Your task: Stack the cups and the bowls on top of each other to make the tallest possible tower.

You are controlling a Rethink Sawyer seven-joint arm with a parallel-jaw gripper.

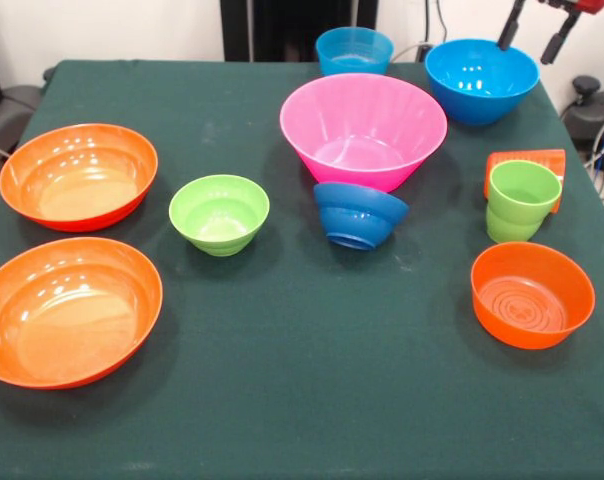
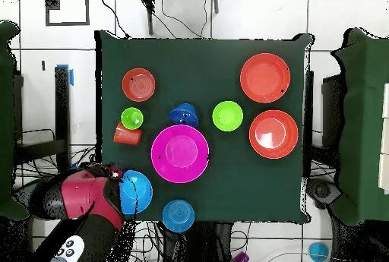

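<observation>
My gripper (image 1: pixel 525 53) hangs open and empty at the far right, just above the rim of a sky blue bowl (image 1: pixel 480 78). In the overhead view my arm (image 2: pixel 87 198) covers that bowl's (image 2: pixel 137 192) edge. The big pink bowl (image 1: pixel 363 128) stands alone on the table, with the small dark blue bowl (image 1: pixel 359 214) tipped against its front. A second sky blue bowl (image 1: pixel 354 50) sits behind it. The lime green cup (image 1: pixel 522 200) stands upright; the orange cup (image 1: pixel 527 160) lies on its side behind it. The smaller orange bowl (image 1: pixel 532 293) is in front of them. Nothing is stacked.
Two wide shallow orange bowls (image 1: pixel 78 175) (image 1: pixel 70 310) sit at the left, with the small lime green bowl (image 1: pixel 219 212) beside them. The dark green tablecloth (image 1: pixel 312 400) covers the table. Cables and equipment lie beyond the right table edge.
</observation>
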